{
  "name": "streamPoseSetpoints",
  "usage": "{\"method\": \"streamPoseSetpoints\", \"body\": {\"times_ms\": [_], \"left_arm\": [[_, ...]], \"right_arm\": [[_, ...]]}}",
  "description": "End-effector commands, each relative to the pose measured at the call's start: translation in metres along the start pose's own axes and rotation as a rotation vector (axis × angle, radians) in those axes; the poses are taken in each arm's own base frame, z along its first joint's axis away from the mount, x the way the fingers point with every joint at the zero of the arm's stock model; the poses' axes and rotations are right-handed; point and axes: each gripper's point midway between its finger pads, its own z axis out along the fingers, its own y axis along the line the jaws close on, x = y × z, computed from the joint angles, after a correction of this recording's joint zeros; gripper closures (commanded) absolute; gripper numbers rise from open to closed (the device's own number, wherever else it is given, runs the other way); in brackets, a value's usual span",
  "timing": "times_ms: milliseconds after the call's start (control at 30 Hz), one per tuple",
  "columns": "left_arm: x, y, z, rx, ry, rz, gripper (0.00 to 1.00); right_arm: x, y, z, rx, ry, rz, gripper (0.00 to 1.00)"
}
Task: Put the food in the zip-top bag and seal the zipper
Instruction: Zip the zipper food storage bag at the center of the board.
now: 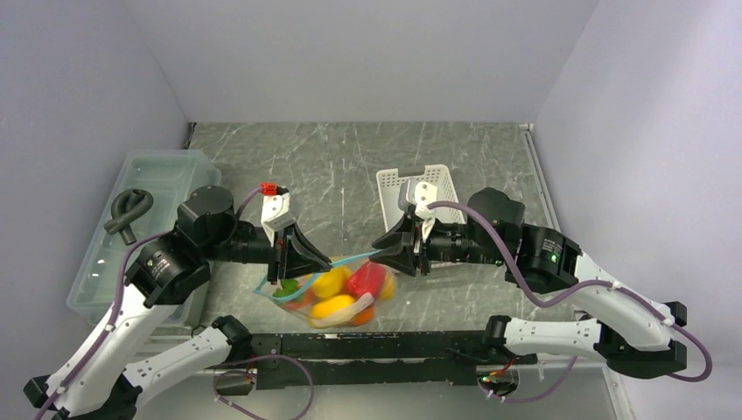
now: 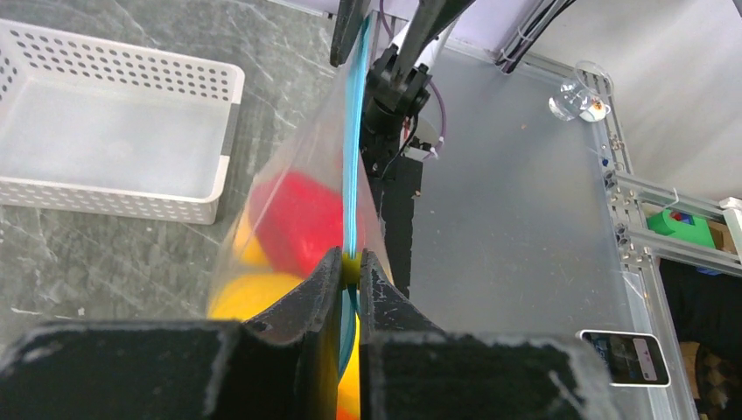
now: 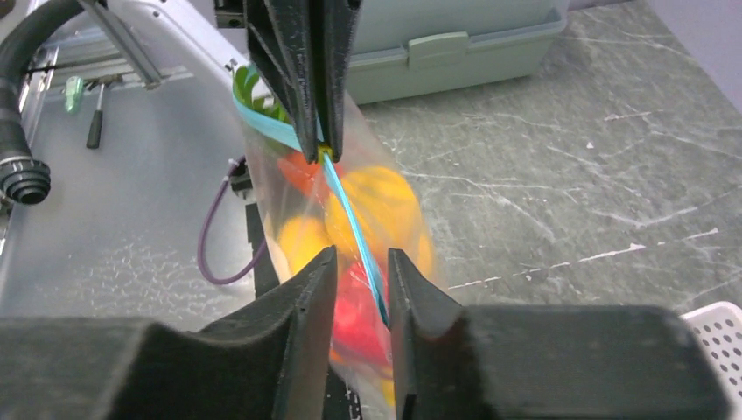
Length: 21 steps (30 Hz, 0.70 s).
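Bulging clear floppy bag (image 2: 313,153), teal zipper (image 2: 352,166)

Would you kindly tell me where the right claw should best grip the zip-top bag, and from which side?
The teal zipper, at the end to the right of the slider the left claw pinches. Bring the right claw in from the zip-top bag's right side, a jaw either side of the strip: it runs straight, while the plastic below sags with food.
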Motion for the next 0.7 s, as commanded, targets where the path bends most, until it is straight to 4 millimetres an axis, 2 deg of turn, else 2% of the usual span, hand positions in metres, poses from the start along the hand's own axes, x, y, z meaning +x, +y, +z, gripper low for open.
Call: {"method": "streamPoseSetpoints", "body": {"times_ms": [0, 133, 433, 667], "left_arm": [[-0.012, -0.005, -0.002, 0.022, -0.027, 0.043, 1.00], [-0.009, -0.004, 0.000, 0.025, -0.010, 0.029, 1.00], [0.006, 0.002, 0.008, 0.048, 0.064, -0.024, 1.00], [0.002, 0.002, 0.011, 0.064, 0.060, -0.018, 1.00]], "right_arm": [[-0.010, 0.009, -0.001, -0.060, -0.007, -0.050, 0.66], [-0.006, 0.011, 0.002, -0.090, 0.011, -0.082, 0.55], [0.002, 0.015, 0.022, -0.174, 0.034, -0.192, 0.42], [0.011, 0.017, 0.037, -0.230, 0.072, -0.250, 0.40]]}}
